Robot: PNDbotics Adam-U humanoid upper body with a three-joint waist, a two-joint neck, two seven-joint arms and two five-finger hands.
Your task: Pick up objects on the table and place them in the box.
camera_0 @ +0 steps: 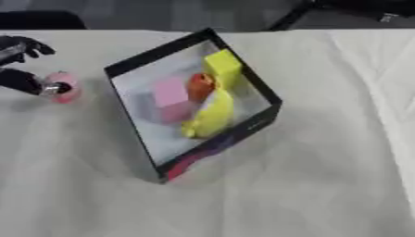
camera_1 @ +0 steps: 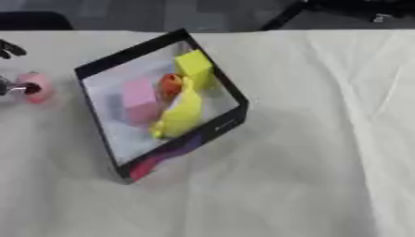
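Note:
A black-rimmed box [camera_0: 155, 52] with a white inside stands askew in the middle of the table. In it lie a yellow block [camera_0: 223, 66], an orange object [camera_0: 198, 87], a pink block [camera_0: 171, 95] and a long yellow banana-like thing [camera_0: 212, 115]. To the left of the box a small pink round object [camera_0: 66, 87] stands on the cloth. My left hand [camera_0: 22, 81] comes in at the left edge. Its thumb tip touches the pink object, and its fingers [camera_0: 32, 47] are spread well above it. My right hand shows in neither view.
A white cloth [camera_0: 324, 139] covers the table, with folds running down the right side. The table's far edge [camera_0: 122, 30] lies at the top, with dark floor and a dark frame [camera_0: 324, 9] behind it.

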